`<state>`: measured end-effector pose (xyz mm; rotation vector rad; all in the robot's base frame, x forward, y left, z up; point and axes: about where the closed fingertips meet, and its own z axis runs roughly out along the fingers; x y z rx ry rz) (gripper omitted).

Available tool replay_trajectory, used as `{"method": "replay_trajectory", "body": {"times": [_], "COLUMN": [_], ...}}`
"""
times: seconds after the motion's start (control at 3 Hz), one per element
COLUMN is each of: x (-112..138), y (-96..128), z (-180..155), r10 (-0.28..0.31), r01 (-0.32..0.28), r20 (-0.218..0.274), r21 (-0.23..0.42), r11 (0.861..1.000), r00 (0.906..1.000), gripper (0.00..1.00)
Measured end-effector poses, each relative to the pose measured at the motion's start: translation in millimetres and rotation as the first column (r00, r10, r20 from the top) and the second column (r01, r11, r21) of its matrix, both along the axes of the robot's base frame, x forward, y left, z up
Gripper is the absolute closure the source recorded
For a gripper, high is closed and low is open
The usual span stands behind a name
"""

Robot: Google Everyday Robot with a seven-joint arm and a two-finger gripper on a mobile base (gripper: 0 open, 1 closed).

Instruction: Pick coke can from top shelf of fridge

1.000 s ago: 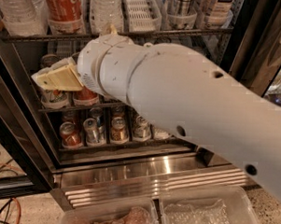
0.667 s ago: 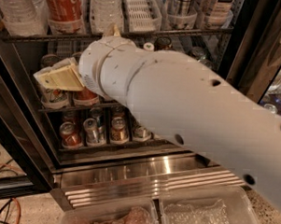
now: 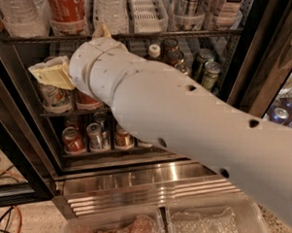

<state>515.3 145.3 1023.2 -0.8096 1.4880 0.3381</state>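
The coke can (image 3: 67, 7), red with white script, stands in a clear lane tray on the top shelf (image 3: 154, 37) of the fridge (image 3: 133, 178), near the upper left of the camera view. My gripper (image 3: 49, 74) is at the left, in front of the second rack, below and slightly left of the coke can and apart from it. My thick white arm (image 3: 184, 120) runs from the lower right up to the gripper and hides much of the middle racks.
Clear water bottles (image 3: 19, 11) and white lane trays (image 3: 145, 11) flank the coke can. Red-orange cans (image 3: 73, 139) and silver-topped cans (image 3: 211, 72) fill the lower racks. Clear plastic bins (image 3: 209, 223) sit below the fridge. Cables (image 3: 3, 170) lie on the floor at left.
My gripper has shifted slightly left and up in front of the second rack. My forearm now lies lower across the view and hides less of the cans at the upper right.
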Motion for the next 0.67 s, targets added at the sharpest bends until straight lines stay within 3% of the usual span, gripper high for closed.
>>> {"method": "replay_trajectory", "body": {"times": [0.67], "x": [15.6], "y": [11.3], "z": [6.8], "r10": [-0.026], "r01": [0.025], "r20": [0.047], "r21": [0.03], "r11": [0.999], "r00": [0.9985], "gripper": [0.12]}}
